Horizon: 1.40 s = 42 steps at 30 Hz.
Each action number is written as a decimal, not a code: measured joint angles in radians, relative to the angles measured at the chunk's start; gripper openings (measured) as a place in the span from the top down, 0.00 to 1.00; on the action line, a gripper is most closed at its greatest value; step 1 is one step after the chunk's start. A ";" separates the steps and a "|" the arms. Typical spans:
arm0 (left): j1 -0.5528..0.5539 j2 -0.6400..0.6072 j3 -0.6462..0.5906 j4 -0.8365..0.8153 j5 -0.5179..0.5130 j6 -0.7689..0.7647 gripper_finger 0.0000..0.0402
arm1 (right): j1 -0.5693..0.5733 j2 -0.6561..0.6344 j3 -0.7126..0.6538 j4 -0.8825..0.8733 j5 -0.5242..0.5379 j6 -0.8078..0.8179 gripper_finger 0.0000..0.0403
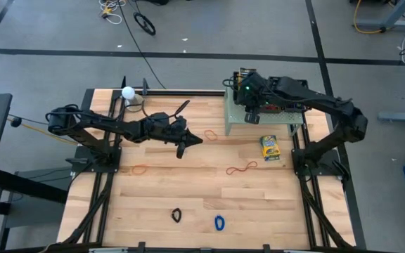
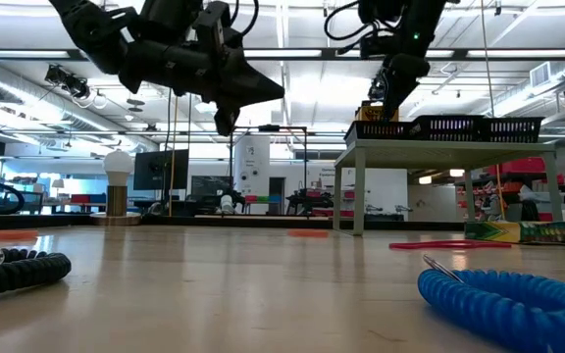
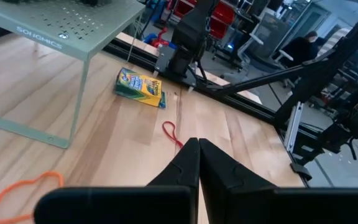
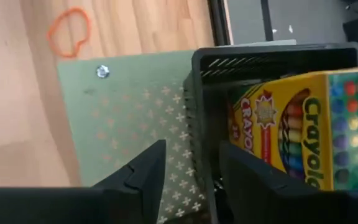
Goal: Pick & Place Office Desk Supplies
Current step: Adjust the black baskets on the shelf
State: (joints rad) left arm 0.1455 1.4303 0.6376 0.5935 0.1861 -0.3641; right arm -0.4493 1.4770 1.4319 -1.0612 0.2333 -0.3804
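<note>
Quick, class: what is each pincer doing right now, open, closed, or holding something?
Left pincer: closed, holding nothing, above the table.
Right pincer: open, empty, at the black mesh tray with the crayon box on the green shelf.

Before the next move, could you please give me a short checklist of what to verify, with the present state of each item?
1. Right hand open, over the shelf: ok.
2. Its fingers straddle the tray wall: ok.
3. One crayon box in the tray: ok.
4. Second crayon box on the table beside the shelf, still to be placed: not ok.
5. Left hand shut, empty, raised above the table: ok.
6. Rubber bands still scattered on the table: not ok.
</note>
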 joint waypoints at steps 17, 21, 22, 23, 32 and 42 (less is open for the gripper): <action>-0.002 0.000 -0.001 -0.005 -0.010 -0.005 0.98 | -0.015 0.061 0.000 0.043 0.023 -0.092 0.90; -0.002 0.000 -0.001 -0.006 -0.009 -0.007 0.98 | -0.012 0.061 0.000 0.050 0.021 -0.128 0.94; -0.002 0.000 -0.001 -0.006 -0.010 -0.007 0.98 | -0.012 0.061 0.000 0.051 0.019 -0.133 0.94; -0.002 0.000 -0.001 -0.006 -0.010 -0.007 0.98 | -0.012 0.061 0.000 0.051 0.015 -0.133 0.94; -0.002 0.001 -0.001 -0.006 -0.009 -0.007 0.97 | 0.006 0.061 0.000 0.054 -0.022 -0.179 0.92; -0.002 0.001 -0.001 -0.006 -0.010 -0.006 0.97 | 0.042 0.060 0.000 0.055 -0.028 -0.186 0.93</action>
State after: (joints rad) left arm 0.1432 1.4311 0.6365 0.5873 0.1764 -0.3706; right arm -0.4070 1.5372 1.4319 -1.0065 0.2054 -0.5660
